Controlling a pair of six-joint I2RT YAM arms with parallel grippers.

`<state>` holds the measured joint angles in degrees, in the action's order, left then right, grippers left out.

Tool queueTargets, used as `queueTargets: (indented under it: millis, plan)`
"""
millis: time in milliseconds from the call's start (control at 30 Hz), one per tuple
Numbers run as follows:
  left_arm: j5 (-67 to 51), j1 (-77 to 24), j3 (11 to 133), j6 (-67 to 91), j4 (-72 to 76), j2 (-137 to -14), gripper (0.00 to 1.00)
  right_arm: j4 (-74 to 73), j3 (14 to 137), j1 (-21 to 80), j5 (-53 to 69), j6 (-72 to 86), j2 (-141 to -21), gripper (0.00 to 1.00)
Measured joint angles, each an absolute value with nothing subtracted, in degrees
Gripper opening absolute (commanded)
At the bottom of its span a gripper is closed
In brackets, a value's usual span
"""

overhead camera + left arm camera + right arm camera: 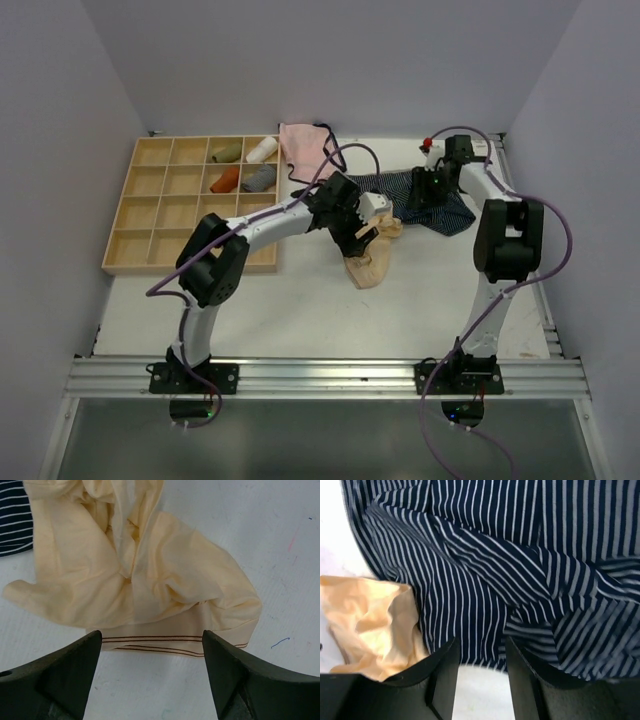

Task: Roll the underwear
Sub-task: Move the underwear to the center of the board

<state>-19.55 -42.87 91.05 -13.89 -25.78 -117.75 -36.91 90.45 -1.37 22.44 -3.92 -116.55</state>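
Near the middle of the bench (300, 300), the underwear (368, 265) lies crumpled in a long heap. Its long axis runs from the far end, beside the striped pair (445, 212), back toward the arms' bases with a slight slant.

The left fingers (365, 232) are the nearer set. They hang right over the heap, spread wide and holding nothing. From the left wrist, the waistband (150, 641) lies crosswise, spanning the gap from one finger to the other. The rest of the cloth bunches away beyond it. That edge, square to the fingers, looks like the natural place to start a roll, which would turn over along the long axis.

The right fingers (432, 195) sit over the striped pair. They are drawn about halfway in, with a clear gap and nothing visibly pinched. From that wrist the underwear shows only as a crumpled corner off to the left.

Several things are hard to make out:
- From above, the left wrist covers the far end of the underwear.
- I cannot tell whether that end overlaps the striped pair or only touches it.
- The folds hide the leg openings and how many layers are stacked.
- Neither wrist view shows how high the fingertips stand above the cloth.
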Motion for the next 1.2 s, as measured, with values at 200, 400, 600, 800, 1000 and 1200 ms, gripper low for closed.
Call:
queueTargets:
  millis: [200, 400, 600, 800, 1000, 1200]
  plan:
    - [-19.8, -45.8, 89.9, -14.0, -25.8, -121.2, 0.7, -33.8, 95.4, -0.1, 22.6, -0.5, -125.6, 0.44]
    - [-20.7, -48.1, 89.8, -16.7, -27.0, -122.4, 0.57, -32.1, 108.1, -0.7, 20.6, 2.7, -133.9, 0.45]
    - [-21.0, -52.2, 87.3, -22.9, -28.7, -120.4, 0.73, -30.0, 117.7, -1.3, 21.0, 4.0, -140.0, 0.55]
    - [-23.9, -52.7, 83.7, -21.8, -31.7, -114.5, 0.81, -34.8, 115.4, -1.8, 28.6, 1.1, -136.6, 0.68]
    - [-30.7, -39.4, 83.5, -15.8, -29.5, -101.5, 0.81, -48.5, 108.8, -0.8, 32.3, -13.0, -119.5, 0.61]
    - [-37.5, -24.1, 78.6, -7.7, -26.4, -88.6, 0.82, -54.9, 95.2, 9.5, 29.9, -27.3, -95.2, 0.52]
